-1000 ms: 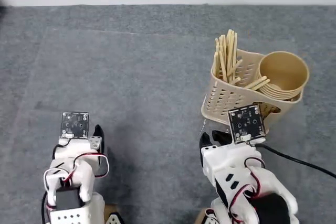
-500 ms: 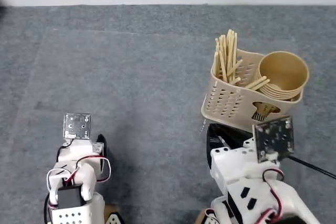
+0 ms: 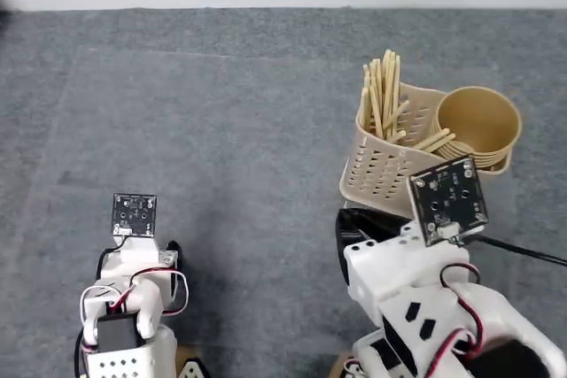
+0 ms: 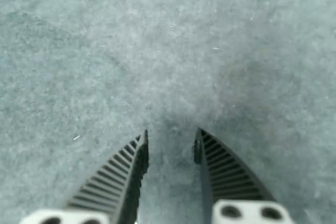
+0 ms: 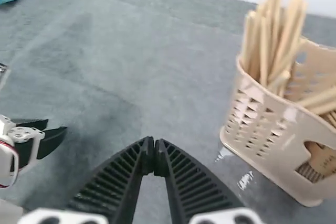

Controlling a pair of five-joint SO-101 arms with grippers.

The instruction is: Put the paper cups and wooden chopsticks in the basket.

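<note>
A beige slotted basket [image 3: 381, 174] stands at the right of the grey mat. Wooden chopsticks [image 3: 381, 95] stand upright in its left part, and stacked paper cups [image 3: 478, 126] lean in its right part with more chopsticks across them. My right gripper [image 3: 344, 223] is just in front of the basket, shut and empty; its wrist view shows the fingers pressed together [image 5: 154, 148], with the basket [image 5: 273, 135] and chopsticks [image 5: 273, 35] beyond. My left gripper [image 3: 170, 252] is low at the front left, slightly open over bare mat [image 4: 171, 135].
The grey mat [image 3: 221, 130] spreads between the arms and the back wall. A black cable [image 3: 523, 254] runs off to the right from the right arm. The left gripper [image 5: 44, 137] is seen at the side of the right wrist view.
The right arm's wrist has swung to the right and lifted, then come back a little. The left arm has drawn back toward its base. Basket, cups and chopsticks have not moved.
</note>
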